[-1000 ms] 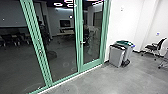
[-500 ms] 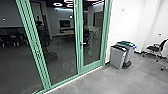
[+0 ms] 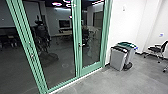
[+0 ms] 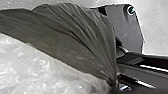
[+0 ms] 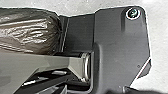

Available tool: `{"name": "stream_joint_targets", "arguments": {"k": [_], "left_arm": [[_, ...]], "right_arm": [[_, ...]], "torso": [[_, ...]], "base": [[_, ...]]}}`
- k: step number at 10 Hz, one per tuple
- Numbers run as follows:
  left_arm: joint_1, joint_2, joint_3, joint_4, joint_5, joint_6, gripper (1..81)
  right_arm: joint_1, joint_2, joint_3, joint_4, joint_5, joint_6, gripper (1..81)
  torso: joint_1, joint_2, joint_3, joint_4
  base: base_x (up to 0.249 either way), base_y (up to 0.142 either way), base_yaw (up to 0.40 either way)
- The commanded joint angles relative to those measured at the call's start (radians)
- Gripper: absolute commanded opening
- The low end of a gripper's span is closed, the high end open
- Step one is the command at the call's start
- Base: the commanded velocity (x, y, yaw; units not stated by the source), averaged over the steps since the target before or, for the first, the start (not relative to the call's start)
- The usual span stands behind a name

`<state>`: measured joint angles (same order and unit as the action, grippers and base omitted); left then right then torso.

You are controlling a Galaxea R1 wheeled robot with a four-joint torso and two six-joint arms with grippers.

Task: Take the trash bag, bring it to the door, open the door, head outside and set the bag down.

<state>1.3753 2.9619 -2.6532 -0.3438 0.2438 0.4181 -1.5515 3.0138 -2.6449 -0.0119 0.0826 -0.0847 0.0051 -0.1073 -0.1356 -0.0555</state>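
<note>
With the left gripper [image 4: 113, 85] pinching the gathered neck of the dark, thin plastic trash bag [image 4: 75, 40] beside its base, the robot should drive smoothly toward the green-framed glass door [image 3: 91, 68], though whether the right gripper is open cannot be told.

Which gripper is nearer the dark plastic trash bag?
Left: folds of the bag converge at the left gripper. The right one seems farther: its wrist view shows the bag behind a grey bar.
</note>
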Motion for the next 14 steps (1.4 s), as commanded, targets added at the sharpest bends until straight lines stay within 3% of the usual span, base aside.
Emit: {"name": "stream_joint_targets", "arguments": {"k": [1, 6, 14], "left_arm": [[-0.066, -0.004, 0.001, -0.007, 0.074, 0.007, 1.0], [-0.066, -0.006, 0.001, -0.007, 0.074, 0.007, 1.0], [-0.066, -0.007, 0.002, -0.007, 0.074, 0.007, 1.0]], "right_arm": [[0.046, 0.003, 0.005, -0.010, -0.049, -0.003, 81.1], [0.044, 0.003, 0.004, -0.010, -0.049, -0.003, 81.1], [0.046, 0.001, 0.004, -0.010, -0.049, -0.003, 81.1]], "torso": [[0.000, 0.000, 0.000, 0.000], [0.000, 0.000, 0.000, 0.000], [0.000, 0.000, 0.000, 0.000]], "base": [[0.204, -0.083, 0.000], [0.202, -0.077, 0.000], [0.193, 0.000, 0.000]]}}
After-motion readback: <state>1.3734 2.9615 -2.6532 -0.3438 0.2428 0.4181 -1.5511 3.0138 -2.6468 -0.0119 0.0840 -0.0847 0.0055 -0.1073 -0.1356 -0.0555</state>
